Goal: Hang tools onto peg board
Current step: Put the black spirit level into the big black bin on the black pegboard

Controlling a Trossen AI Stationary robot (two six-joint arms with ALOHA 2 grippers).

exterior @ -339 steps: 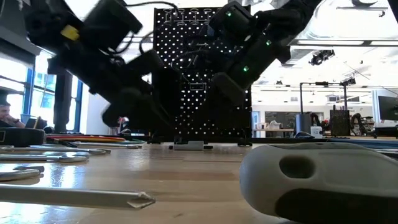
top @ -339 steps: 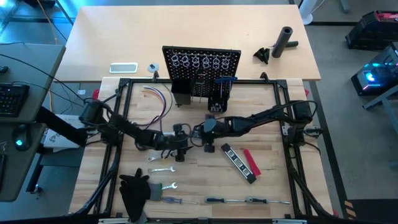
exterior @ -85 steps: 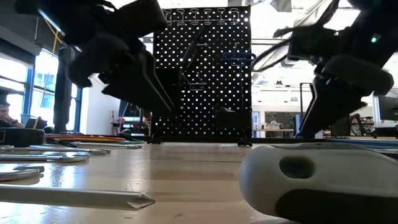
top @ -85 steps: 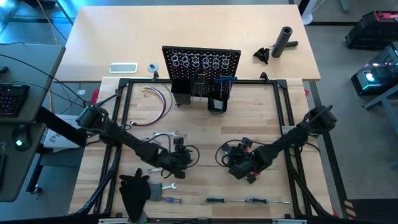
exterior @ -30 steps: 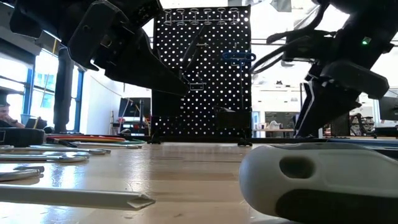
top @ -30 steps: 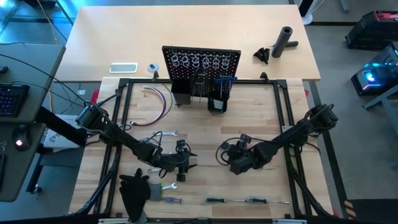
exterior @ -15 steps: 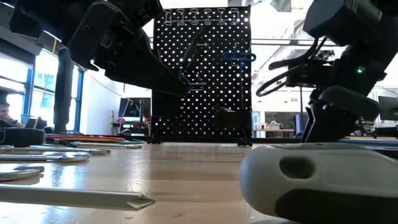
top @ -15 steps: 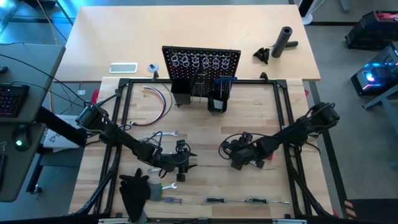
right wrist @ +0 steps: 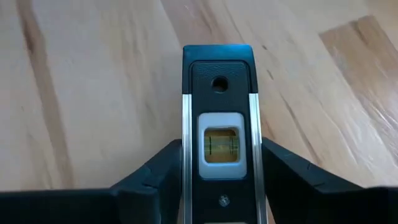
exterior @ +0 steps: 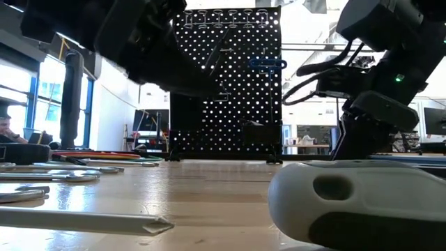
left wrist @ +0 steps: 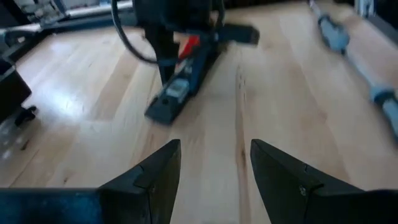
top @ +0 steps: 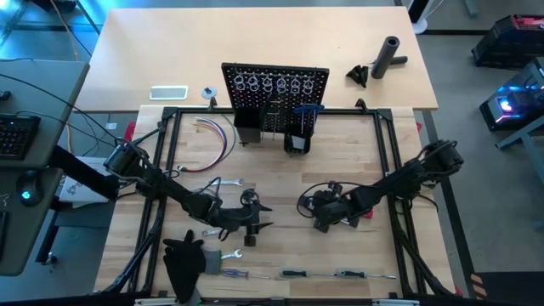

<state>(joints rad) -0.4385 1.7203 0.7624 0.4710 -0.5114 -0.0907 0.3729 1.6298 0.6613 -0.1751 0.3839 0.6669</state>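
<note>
My right end effector point(right wrist: 221, 171) sits low over the surface point(top: 280, 183), and the level point(right wrist: 219, 124) runs straight out ahead of it between my 2 fingers point(right wrist: 152, 177). Its long axis lines up with my reach: the end with the small hole points away from me, and the bubble window sits right between my fingertips. The fingers flank both long edges closely, 1 on each side, and they press on the level, so I would call it grasped. The level appears to lie flat on the wood. A red tool point(top: 366, 214) shows just beside my wrist, mostly hidden in the overhead view.

My left end effector point(left wrist: 214, 165) hangs spread and empty above bare wood. From it, the level lies straight ahead, well apart, with the right arm standing over it. So my right end effector point(top: 320, 214) is plainly the nearer 1, and the pick-up is its job.

The peg board point(top: 276, 89) stands upright well ahead of both end effectors, at the far side of the surface, already carrying a blue-handled tool point(top: 308, 109). Once lifted, the level must travel forward and slightly toward the left end effector point(top: 259, 219) side. I judge the hole at its far end is what would go on a peg.
</note>
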